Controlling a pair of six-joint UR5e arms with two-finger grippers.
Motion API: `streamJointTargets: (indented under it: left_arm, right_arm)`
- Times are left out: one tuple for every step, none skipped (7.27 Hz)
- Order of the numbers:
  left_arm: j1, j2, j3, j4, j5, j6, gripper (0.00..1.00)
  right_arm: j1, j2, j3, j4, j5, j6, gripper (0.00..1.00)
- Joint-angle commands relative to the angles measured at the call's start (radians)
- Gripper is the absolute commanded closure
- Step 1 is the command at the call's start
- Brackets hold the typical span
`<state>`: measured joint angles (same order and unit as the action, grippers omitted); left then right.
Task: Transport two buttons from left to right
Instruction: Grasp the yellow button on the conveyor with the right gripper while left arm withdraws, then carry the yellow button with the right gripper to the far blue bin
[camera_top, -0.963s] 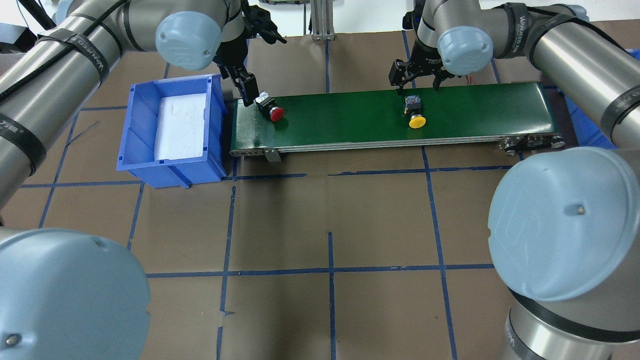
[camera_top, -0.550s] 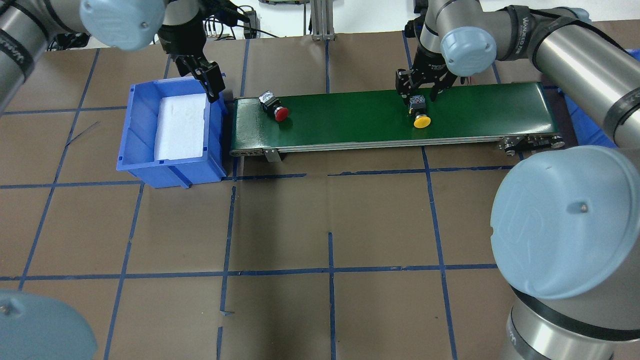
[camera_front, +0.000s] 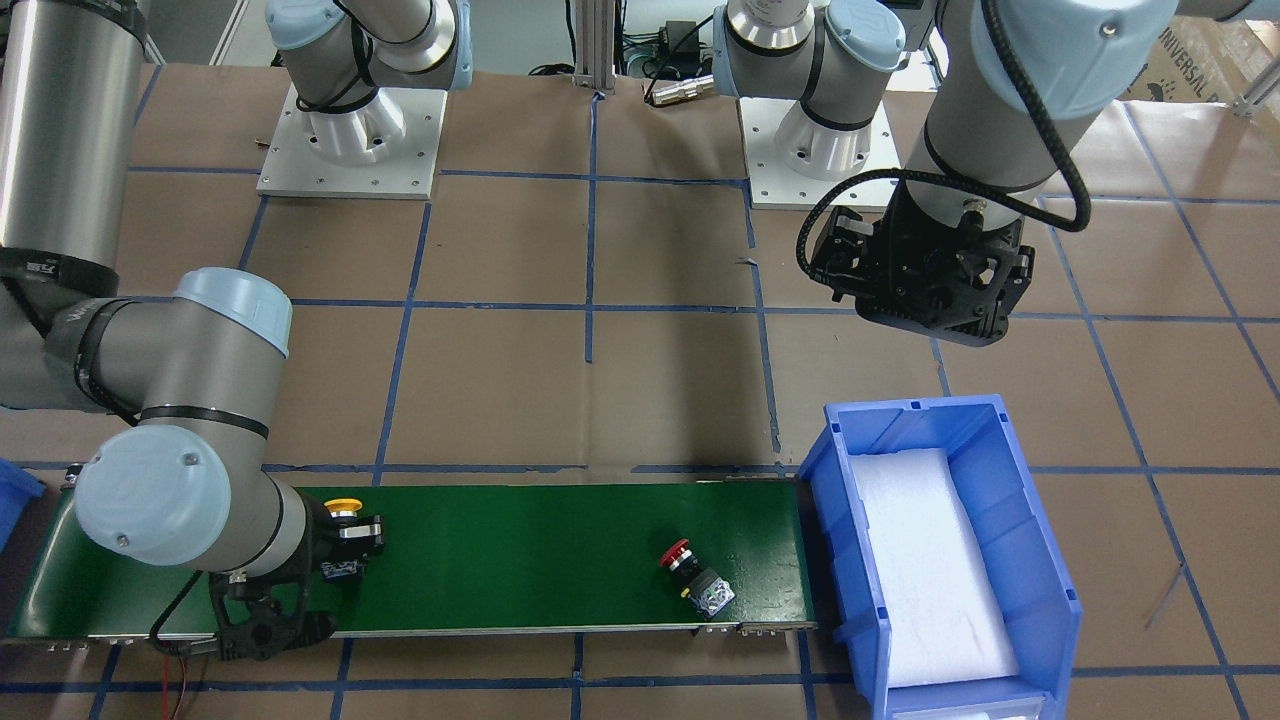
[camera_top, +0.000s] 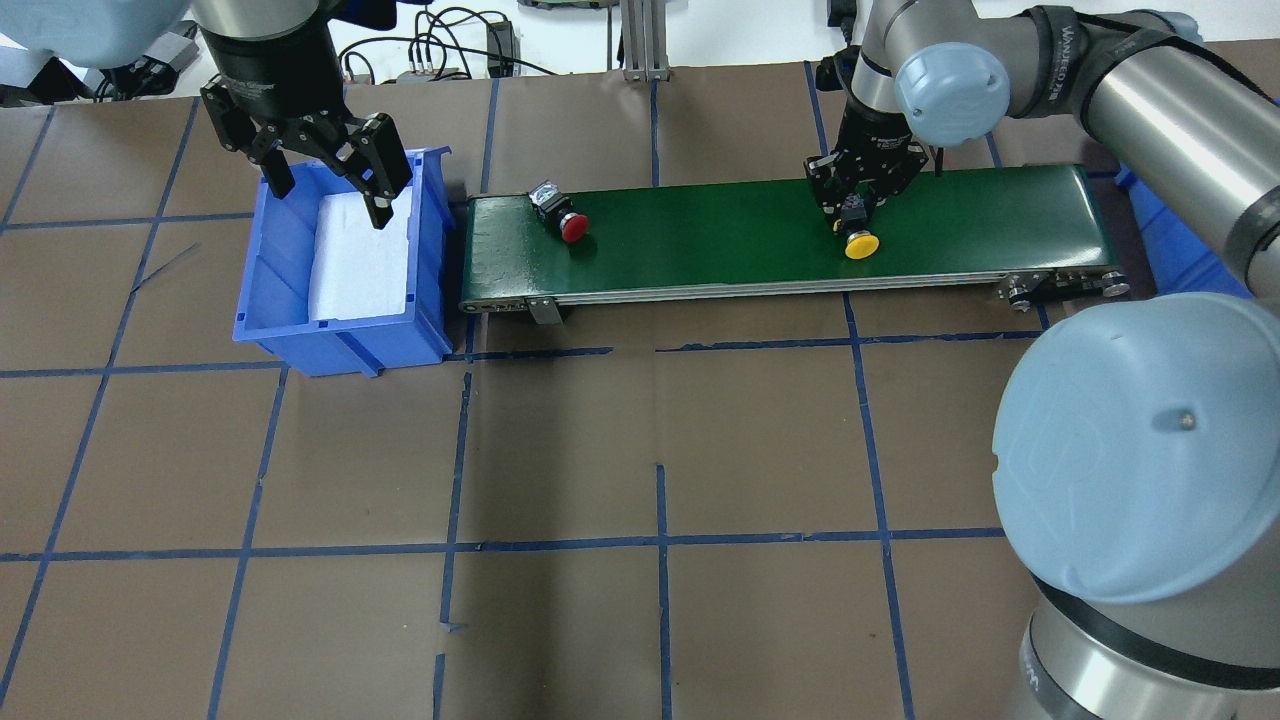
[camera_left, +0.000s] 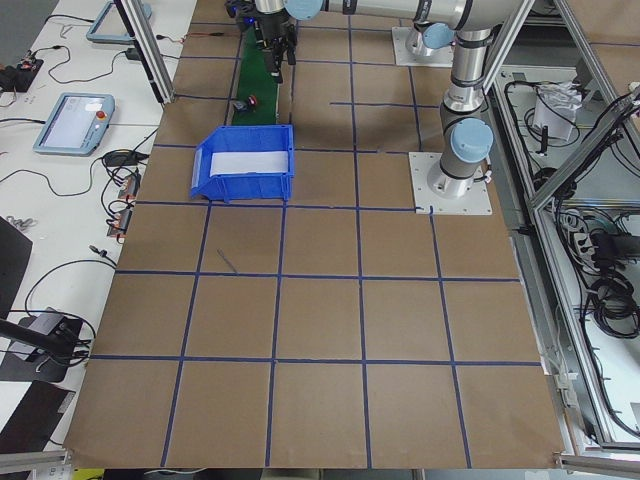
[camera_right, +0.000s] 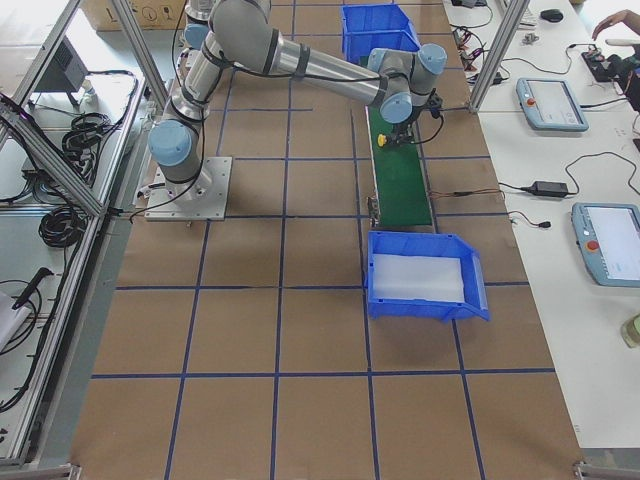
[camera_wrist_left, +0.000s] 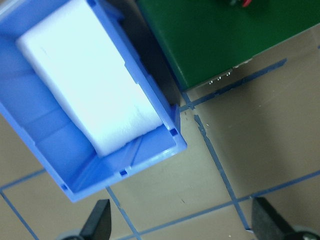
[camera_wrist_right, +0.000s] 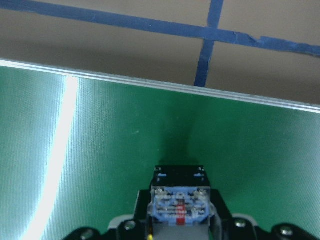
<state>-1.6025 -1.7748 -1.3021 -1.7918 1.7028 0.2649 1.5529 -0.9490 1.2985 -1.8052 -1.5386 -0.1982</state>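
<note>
While the right gripper (camera_top: 855, 205) sits low over the right half of the long green conveyor belt (camera_top: 720, 235), its two fingers are clamped on the grey-black blocky body of the yellow-capped push-button switch (camera_top: 861, 243). This switch lies on its side on the belt. Its mushroom cap points toward the near edge, clear of the fingers. Right wrist view: the yellow-capped push-button switch (camera_wrist_right: 179, 202) shows its terminal end, snug between the fingers, with belt surface beyond.

The red-capped push-button switch (camera_top: 566, 218) lies on its side near the belt's left end, cap toward the near side. Nothing touches it, and it is well apart from the yellow one.

The left gripper (camera_top: 331, 205) hangs above the far end of the blue plastic bin (camera_top: 340, 345). Its fingers (camera_wrist_left: 97, 222) are spread wide and hold nothing.

The bin stands just beside the belt's left end on the brown paper-covered table (camera_top: 760, 440). A white foam pad (camera_top: 362, 250) lies on the bin floor.
</note>
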Motion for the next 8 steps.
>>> streamJointTargets:
  left_arm:
    - [0.007, 0.026, 0.000, -0.009, -0.003, -0.045, 0.00]
    - [0.012, 0.038, 0.006, -0.014, 0.009, -0.030, 0.00]
    - [0.018, 0.046, 0.000, -0.018, 0.011, -0.032, 0.00]
    - [0.026, 0.035, 0.018, -0.023, 0.009, -0.030, 0.00]
    - [0.044, 0.037, 0.004, -0.030, -0.012, -0.045, 0.00]
    - [0.056, 0.043, 0.003, -0.032, -0.037, -0.070, 0.00]
    - [0.058, 0.054, 0.000, -0.046, -0.075, -0.075, 0.00]
    - [0.058, 0.072, -0.002, -0.043, -0.080, -0.073, 0.00]
  right_arm:
    - [-0.075, -0.001, -0.124, 0.123, 0.002, -0.107, 0.88]
    - [-0.130, -0.001, -0.183, 0.173, 0.000, -0.198, 0.88]
    - [-0.184, -0.001, -0.211, 0.188, -0.012, -0.255, 0.88]
    - [-0.226, -0.005, -0.212, 0.188, -0.020, -0.297, 0.88]
    - [-0.275, -0.008, -0.218, 0.175, -0.044, -0.346, 0.88]
    - [-0.339, -0.008, -0.220, 0.124, -0.044, -0.456, 0.88]
    - [-0.412, -0.008, -0.220, 0.112, -0.044, -0.528, 0.87]
    - [-0.474, -0.008, -0.220, 0.106, -0.044, -0.602, 0.87]
